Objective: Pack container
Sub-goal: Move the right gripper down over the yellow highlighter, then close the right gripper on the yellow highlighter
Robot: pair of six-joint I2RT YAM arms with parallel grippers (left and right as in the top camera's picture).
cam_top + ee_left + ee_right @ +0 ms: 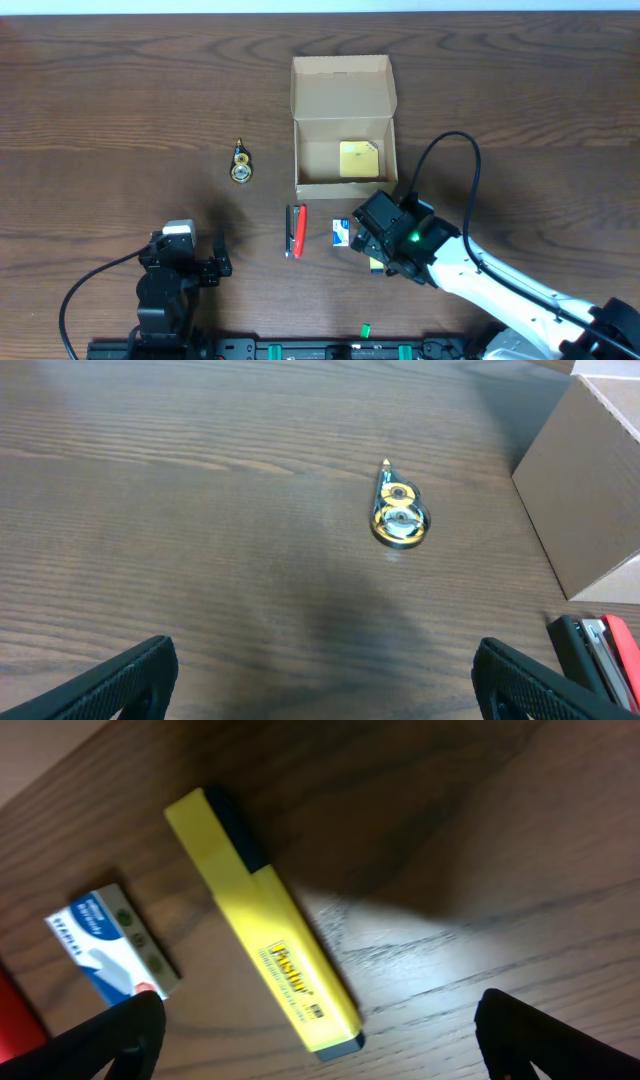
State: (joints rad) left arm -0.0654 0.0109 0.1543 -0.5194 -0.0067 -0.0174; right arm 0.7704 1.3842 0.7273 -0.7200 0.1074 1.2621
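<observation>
A yellow highlighter (265,925) is shown in full only by the right wrist camera. It is a long, flat-sided plastic bar with a dark cap and printed lettering, laid diagonally on the dark wood-grain table (120,120). From overhead it is almost wholly hidden under the right gripper (320,1025), which is held wide open above it with nothing grasped. A small blue-and-white packet (112,942) is seen just beside the highlighter, not touching it.

Over on the left wrist view, a teardrop-shaped tape dispenser (399,520), clear with gold wheels, is picked out in detail that is lost from above. The left gripper (325,675) is likewise spread wide and empty.

The container (343,125), plain tan cardboard, is seen from overhead with its flap lid folded back at the far side. A pale-yellow square pad (358,158) is lying inside, hidden from both wrist cameras. The box is placed just beyond the right gripper and well apart from the left one. A red-and-black tool (296,230) is laid near its front.
</observation>
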